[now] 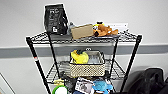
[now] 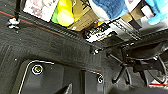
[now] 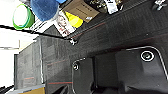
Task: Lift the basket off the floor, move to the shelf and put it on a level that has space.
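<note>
The basket (image 1: 87, 65) sits on the shelf's (image 1: 37, 63) second level (image 1: 117, 71).

Head view: faced forward, close to the shelf (image 1: 82, 40), level with its upper tiers against the pale wall (image 1: 140, 15).
Left wrist view: looked down low over the floor (image 2: 50, 47), toward the shelf's bottom tier and a caster (image 2: 13, 23).
Right wrist view: looked down on the floor (image 3: 120, 37) likewise.
Shared: both wrist views caught the carpet and the cardboard box (image 2: 81, 15) (image 3: 80, 9).
</note>
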